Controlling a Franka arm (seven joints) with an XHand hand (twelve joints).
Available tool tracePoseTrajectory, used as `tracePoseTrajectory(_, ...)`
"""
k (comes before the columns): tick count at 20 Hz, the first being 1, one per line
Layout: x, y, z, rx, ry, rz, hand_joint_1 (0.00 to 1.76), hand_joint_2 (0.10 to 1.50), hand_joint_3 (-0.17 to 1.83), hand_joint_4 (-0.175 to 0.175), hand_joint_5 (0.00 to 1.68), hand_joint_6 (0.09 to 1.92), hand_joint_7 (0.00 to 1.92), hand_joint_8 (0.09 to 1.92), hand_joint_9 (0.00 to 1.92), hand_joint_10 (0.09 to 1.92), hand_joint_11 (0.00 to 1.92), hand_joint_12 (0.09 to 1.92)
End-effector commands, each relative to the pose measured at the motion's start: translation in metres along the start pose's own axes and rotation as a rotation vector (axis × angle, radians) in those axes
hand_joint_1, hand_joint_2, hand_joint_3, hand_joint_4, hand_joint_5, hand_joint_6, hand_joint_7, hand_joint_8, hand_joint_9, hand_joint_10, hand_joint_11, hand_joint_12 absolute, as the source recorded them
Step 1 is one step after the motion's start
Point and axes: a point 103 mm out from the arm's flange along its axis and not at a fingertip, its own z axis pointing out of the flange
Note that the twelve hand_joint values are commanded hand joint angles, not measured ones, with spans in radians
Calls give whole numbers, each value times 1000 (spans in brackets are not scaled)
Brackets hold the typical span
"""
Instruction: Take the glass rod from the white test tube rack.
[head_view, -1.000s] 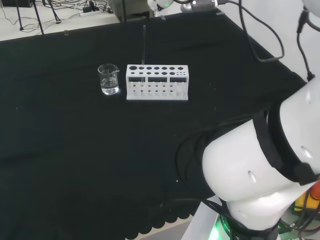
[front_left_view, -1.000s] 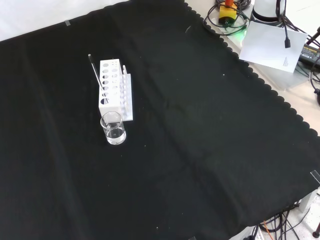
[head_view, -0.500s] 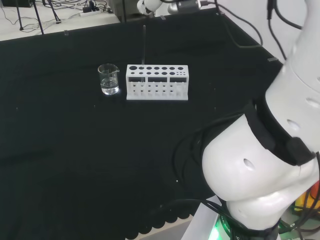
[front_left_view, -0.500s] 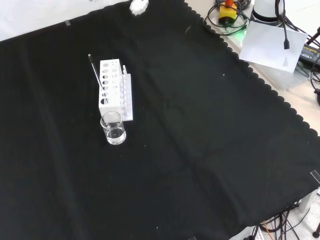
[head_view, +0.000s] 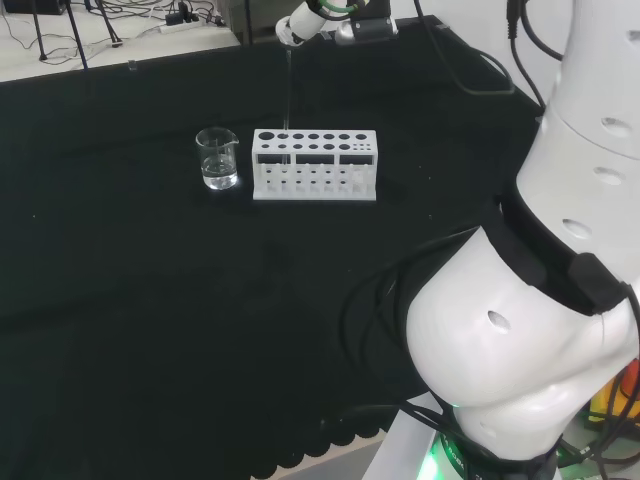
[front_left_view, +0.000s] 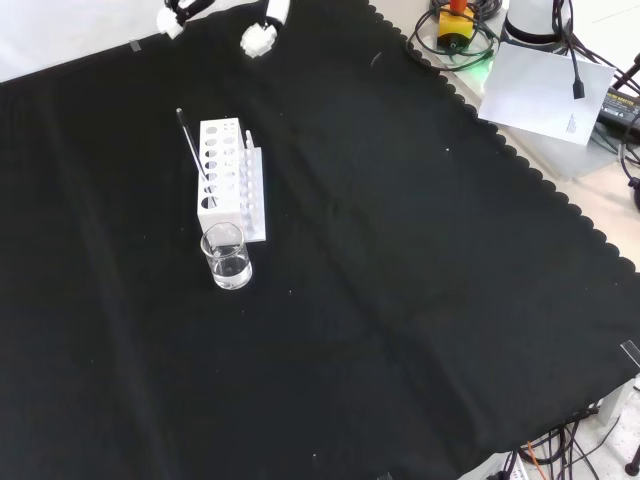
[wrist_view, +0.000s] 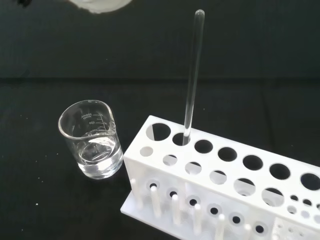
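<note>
A white test tube rack (head_view: 315, 165) stands on the black cloth, and a clear glass rod (head_view: 288, 92) rises from a hole near its left end in the head view. My hand (head_view: 298, 24) hangs beyond and above the rod's top, apart from it. In the front view the hand (front_left_view: 258, 38) enters at the top edge with its fingertips (front_left_view: 172, 20) spread, above the rack (front_left_view: 228, 182) and the leaning rod (front_left_view: 192, 150). It looks open and holds nothing. The wrist view looks down on the rod (wrist_view: 192, 75) standing in the rack (wrist_view: 225, 186).
A small glass beaker (head_view: 218, 158) with a little clear liquid stands just left of the rack in the head view, and in front of it in the front view (front_left_view: 228, 258); it also shows in the wrist view (wrist_view: 92, 142). The arm's white links (head_view: 530, 330) fill the head view's right.
The hand has come in over the cloth's far side toward the rod's top. The arm's links have swung in the head view. Rack, rod and beaker have not moved.
</note>
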Motion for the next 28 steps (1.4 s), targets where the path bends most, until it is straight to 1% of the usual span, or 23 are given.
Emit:
tracePoseTrajectory(1,1,54,69,25,53,-92,724,800,657,-148,179,87,151,906,278,900,0,1411)
tracePoseTrajectory(4,-6,67,68,43,67,-92,720,807,653,-150,192,87,162,911,294,900,0,1430)
tracePoseTrajectory(8,-11,71,69,54,60,-79,713,815,653,-152,206,87,177,916,324,906,6,1446)
tracePoseTrajectory(12,-17,76,79,68,63,-60,708,825,648,-155,218,87,200,921,366,901,28,1452)
tracePoseTrajectory(17,-19,90,90,104,57,-53,705,839,639,-158,240,87,250,923,445,883,89,1445)
tracePoseTrajectory(22,-22,99,95,94,84,-58,713,856,630,-171,315,87,439,911,632,840,237,1397)
tracePoseTrajectory(26,-24,105,98,90,85,-61,728,869,624,-175,417,87,593,914,776,838,360,1368)
tracePoseTrajectory(28,-26,107,98,91,82,-59,735,876,619,-175,469,117,652,917,826,844,408,1355)
